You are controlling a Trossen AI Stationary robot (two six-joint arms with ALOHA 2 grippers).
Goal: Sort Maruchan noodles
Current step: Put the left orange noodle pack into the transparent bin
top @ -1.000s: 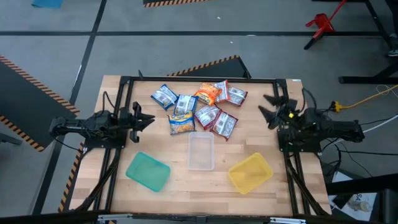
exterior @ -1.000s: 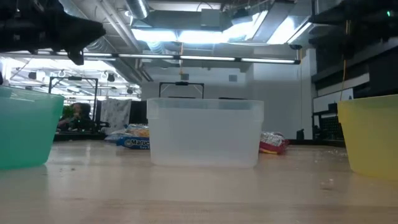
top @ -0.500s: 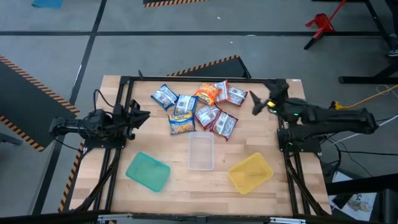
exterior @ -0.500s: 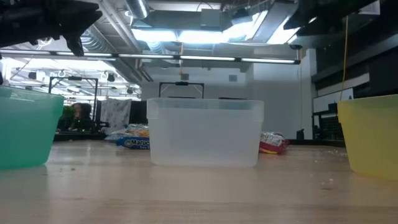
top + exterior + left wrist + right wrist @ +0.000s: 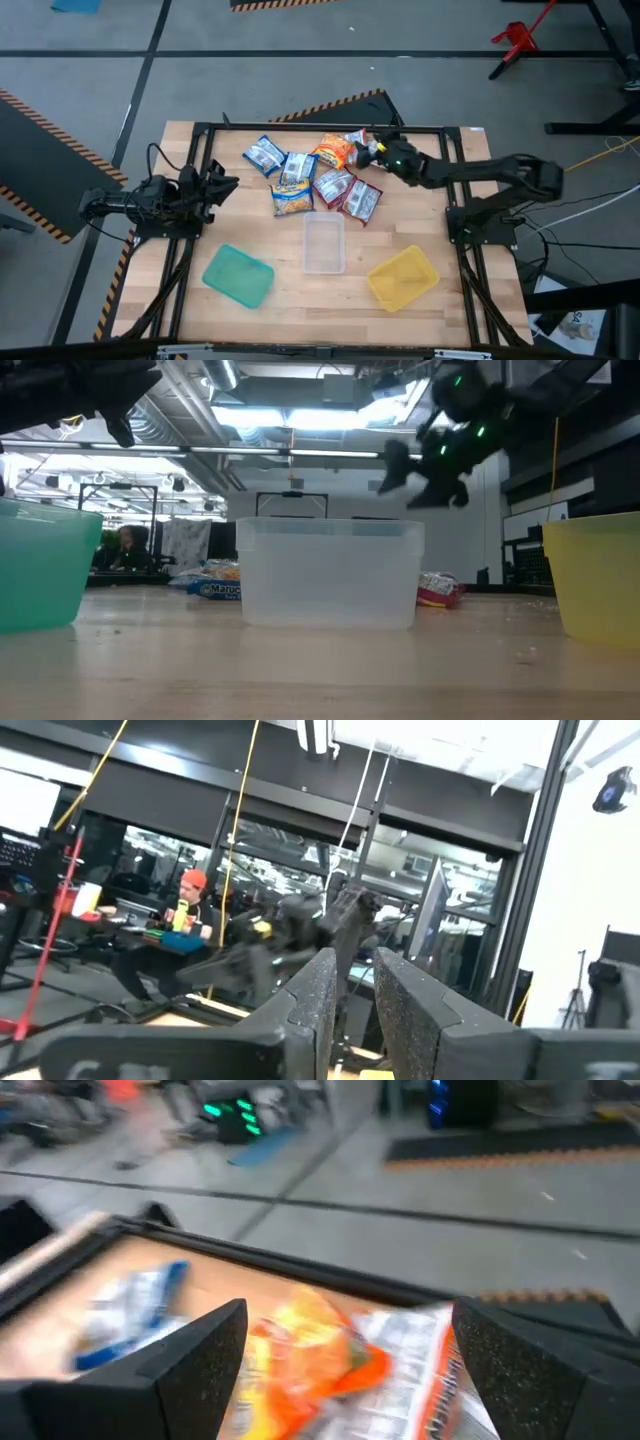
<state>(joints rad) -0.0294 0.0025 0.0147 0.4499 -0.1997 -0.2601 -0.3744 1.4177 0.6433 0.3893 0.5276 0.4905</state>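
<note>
Several Maruchan noodle packets lie flat in a loose pile at the far middle of the table: blue-white ones [image 5: 264, 155], an orange one [image 5: 333, 151] and red-silver ones [image 5: 362, 200]. My right gripper [image 5: 364, 147] hangs open above the pile's far right end, clear of the table in the low view [image 5: 412, 472]. In its wrist view [image 5: 340, 1350] the orange packet [image 5: 305, 1355] and a red-silver packet [image 5: 415, 1350] lie between and beyond its wide-spread fingers. My left gripper [image 5: 230, 183] waits at the table's left edge, tipped upward, its fingers [image 5: 312, 1005] a narrow gap apart with nothing between them.
Three shallow trays stand in a row on the near half of the table: teal [image 5: 238, 276] at the left, clear [image 5: 323, 242] in the middle and yellow [image 5: 402, 277] at the right. A black frame [image 5: 300, 127] borders the table. People sit in the room beyond.
My right arm has swung out fast from the table's right edge toward the noodle pile at the far middle. It has sunk a little and tipped its open gripper downward. My left gripper has tipped upward a little at the left edge. No packet has moved.
</note>
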